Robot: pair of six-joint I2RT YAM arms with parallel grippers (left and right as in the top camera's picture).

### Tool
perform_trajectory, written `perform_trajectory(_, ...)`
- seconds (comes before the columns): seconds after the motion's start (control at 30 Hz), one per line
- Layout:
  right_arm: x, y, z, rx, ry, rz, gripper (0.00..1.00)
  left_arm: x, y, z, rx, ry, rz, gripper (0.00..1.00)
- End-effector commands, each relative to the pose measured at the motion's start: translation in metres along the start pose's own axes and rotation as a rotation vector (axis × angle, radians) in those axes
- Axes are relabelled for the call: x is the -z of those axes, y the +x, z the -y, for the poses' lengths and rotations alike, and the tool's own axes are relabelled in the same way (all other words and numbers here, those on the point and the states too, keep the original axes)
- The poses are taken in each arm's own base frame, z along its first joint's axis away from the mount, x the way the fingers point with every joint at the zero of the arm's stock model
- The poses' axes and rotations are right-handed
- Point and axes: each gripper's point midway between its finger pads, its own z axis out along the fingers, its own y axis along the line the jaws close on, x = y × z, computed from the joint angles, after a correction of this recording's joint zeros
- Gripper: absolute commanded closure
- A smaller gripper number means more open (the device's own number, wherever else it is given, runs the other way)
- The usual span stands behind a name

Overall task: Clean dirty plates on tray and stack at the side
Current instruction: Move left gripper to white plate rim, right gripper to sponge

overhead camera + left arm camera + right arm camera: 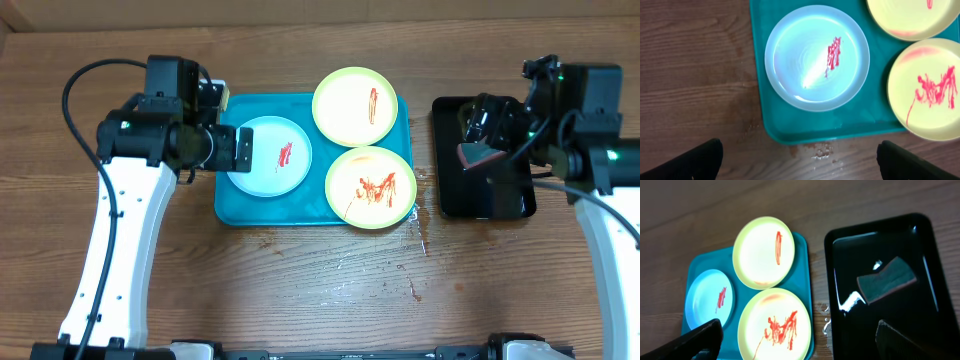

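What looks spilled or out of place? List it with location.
Liquid droplets sit on the wooden table just beside the teal tray, a small spill outside it. Nothing else looks askew.

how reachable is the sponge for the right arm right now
Probably yes: the sponge lies alone in the black tray, nothing covering it, and the right arm's open fingers hang above that tray.

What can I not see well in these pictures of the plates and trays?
Overhead: the left gripper covers the left rim of the pale blue plate.
Overhead: the right arm hides part of the black tray.
Left wrist: picture edges cut off the upper yellow-green plate and the lower yellow-green plate.
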Motion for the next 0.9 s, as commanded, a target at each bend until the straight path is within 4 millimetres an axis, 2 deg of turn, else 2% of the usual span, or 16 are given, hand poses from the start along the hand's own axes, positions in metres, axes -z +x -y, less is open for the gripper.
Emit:
perform_trajectory(0.0, -0.011, -0.008, 0.007, -0.11, 0.033, -0.003, 0.0, 0.006, -0.018, -0.004, 0.081, -0.022, 0.064, 0.0)
perform_trajectory(0.13, -0.032, 0.003, 0.037, -0.292, 0.177, -0.054, 0.11, 0.01, -0.028, -0.021, 0.227, -0.109, 0.119, 0.0)
perform_trajectory(0.3, -0.042, 0.017, 0.084, -0.402, 0.395, -0.086, 0.13, 0.011, -0.033, -0.033, 0.299, -0.176, 0.154, 0.0)
perform_trajectory(0.37, -0.05, 0.02, 0.094, -0.433, 0.419, -0.106, 0.13, 0.012, -0.033, -0.033, 0.299, -0.175, 0.154, 0.0)
perform_trajectory(0.43, -0.058, 0.023, 0.102, -0.47, 0.437, -0.119, 0.13, 0.011, -0.031, -0.033, 0.299, -0.177, 0.147, 0.0)
perform_trajectory(0.53, -0.077, 0.023, 0.111, -0.527, 0.453, -0.125, 0.2, 0.011, -0.029, -0.034, 0.297, -0.179, 0.136, 0.0)
perform_trajectory(0.67, -0.111, 0.028, 0.12, -0.598, 0.455, -0.148, 0.27, 0.011, -0.029, -0.036, 0.295, -0.195, 0.139, 0.0)
perform_trajectory(0.73, -0.127, 0.029, 0.122, -0.608, 0.441, -0.157, 0.34, 0.013, -0.029, -0.042, 0.296, -0.227, 0.145, 0.0)
perform_trajectory(0.87, -0.142, 0.022, 0.129, -0.635, 0.447, -0.114, 0.42, 0.014, -0.028, -0.046, 0.297, -0.255, 0.144, 0.0)
